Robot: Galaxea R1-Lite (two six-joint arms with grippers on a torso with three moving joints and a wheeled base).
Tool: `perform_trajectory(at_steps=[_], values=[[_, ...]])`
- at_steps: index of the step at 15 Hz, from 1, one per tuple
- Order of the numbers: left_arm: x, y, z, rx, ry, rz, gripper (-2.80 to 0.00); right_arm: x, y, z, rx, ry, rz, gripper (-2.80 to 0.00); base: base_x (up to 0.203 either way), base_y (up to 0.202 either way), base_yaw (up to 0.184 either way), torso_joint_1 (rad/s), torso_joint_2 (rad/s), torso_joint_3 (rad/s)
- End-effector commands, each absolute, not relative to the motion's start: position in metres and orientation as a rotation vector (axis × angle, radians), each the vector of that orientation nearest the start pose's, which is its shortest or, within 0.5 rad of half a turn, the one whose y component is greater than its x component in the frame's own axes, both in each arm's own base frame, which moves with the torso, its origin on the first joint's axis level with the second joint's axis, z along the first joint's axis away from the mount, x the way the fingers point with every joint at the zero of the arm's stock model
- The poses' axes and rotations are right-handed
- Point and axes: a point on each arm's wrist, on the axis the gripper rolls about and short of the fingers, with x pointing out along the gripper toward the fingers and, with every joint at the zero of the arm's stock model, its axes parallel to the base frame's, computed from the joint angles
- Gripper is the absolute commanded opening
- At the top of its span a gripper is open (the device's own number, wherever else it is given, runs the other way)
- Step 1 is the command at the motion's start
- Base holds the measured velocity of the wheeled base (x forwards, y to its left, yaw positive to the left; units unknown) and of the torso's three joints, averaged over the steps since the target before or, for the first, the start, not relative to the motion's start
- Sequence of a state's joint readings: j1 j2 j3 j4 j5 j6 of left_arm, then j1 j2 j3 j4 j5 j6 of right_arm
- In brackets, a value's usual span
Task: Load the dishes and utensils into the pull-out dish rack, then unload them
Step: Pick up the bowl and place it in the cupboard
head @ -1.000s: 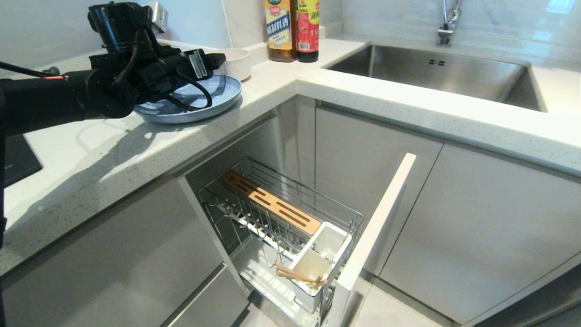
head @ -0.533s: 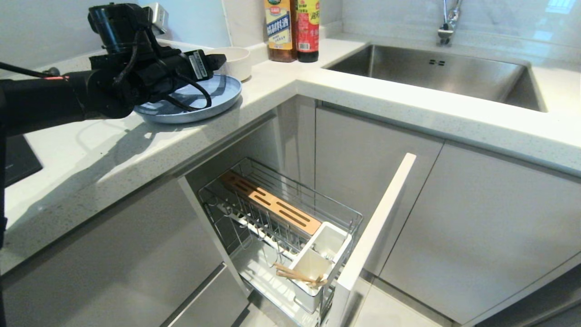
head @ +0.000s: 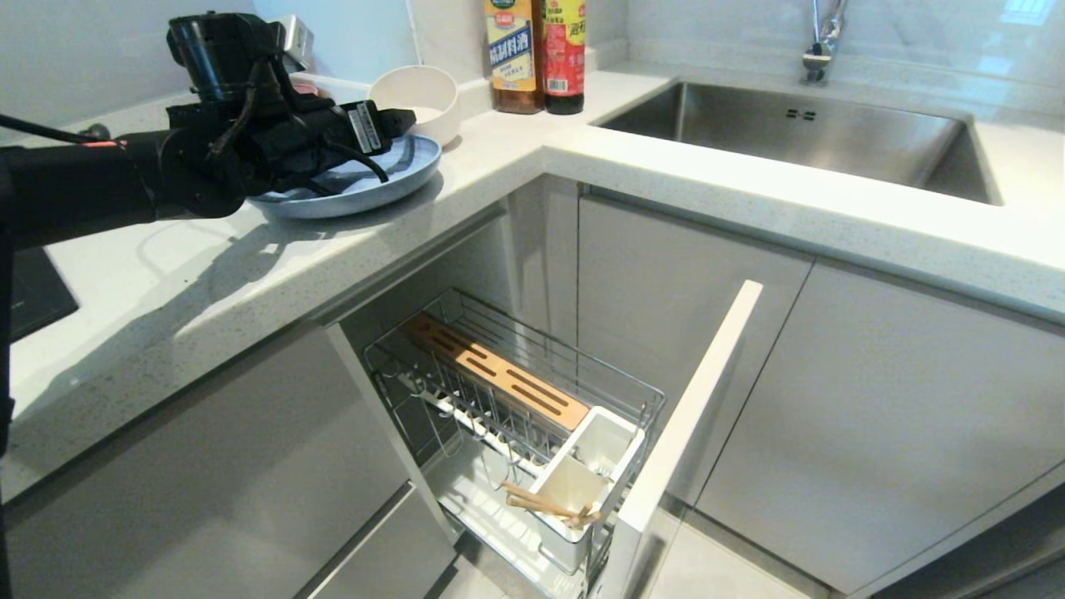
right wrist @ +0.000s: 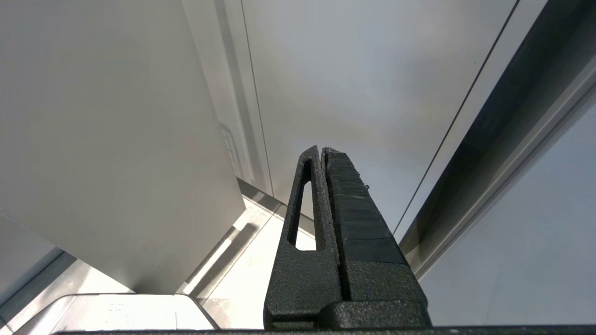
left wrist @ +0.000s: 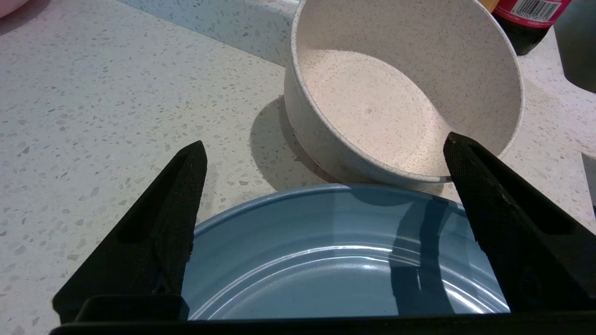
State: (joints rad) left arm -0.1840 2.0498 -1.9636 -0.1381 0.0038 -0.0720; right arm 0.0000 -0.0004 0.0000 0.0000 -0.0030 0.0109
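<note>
The chrome wire pull-out dish rack (head: pixel 516 416) is pulled out below, with wooden chopsticks (head: pixel 545 503) in its white cup. On the speckled surface (head: pixel 166 283), the left claw (left wrist: pixel 321 153) is held wide open and empty over the glossy blue plate (left wrist: pixel 344 260). The matte off-white bowl (left wrist: pixel 405 83) touches the plate's far rim. Two bottles (head: pixel 537 54) are seen behind. The right claw (right wrist: pixel 322 150) is pressed closed beside cabinet panels.

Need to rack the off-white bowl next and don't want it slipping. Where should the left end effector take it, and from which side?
Probably the bowl's rim wall nearest the blue plate: one finger inside, one outside. The bowl is tipped toward the plate and its wall is tall. Come from over the plate, where the open left end effector already faces it; bottles crowd the far side.
</note>
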Motion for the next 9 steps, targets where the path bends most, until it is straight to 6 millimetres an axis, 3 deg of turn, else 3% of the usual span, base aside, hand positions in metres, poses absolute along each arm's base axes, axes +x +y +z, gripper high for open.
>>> perform_trajectory(at_steps=[1, 4, 5, 9], values=[[0.4145, -0.0771, 0.3313, -0.078, -0.045, -0.181, 0.0, -0.0227, -0.0001, 0.0751, 0.011, 0.002, -0.003, -2.8, 0.0, 0.0, 0.0, 0.0, 0.0, 0.0], [0.4139, -0.0769, 0.3329, -0.079, -0.056, -0.18, 0.0, -0.0227, -0.0001, 0.0751, 0.011, 0.002, -0.003, -2.8, 0.0, 0.0, 0.0, 0.0, 0.0, 0.0], [0.4139, -0.0763, 0.3331, -0.079, -0.056, -0.179, -2.8, -0.0227, -0.0001, 0.0751, 0.011, 0.002, -0.003, -2.8, 0.0, 0.0, 0.0, 0.0, 0.0, 0.0], [0.4125, -0.0766, 0.3343, -0.079, -0.057, -0.181, -2.8, -0.0227, -0.0001, 0.0751, 0.011, 0.002, -0.003, -2.8, 0.0, 0.0, 0.0, 0.0, 0.0, 0.0]])
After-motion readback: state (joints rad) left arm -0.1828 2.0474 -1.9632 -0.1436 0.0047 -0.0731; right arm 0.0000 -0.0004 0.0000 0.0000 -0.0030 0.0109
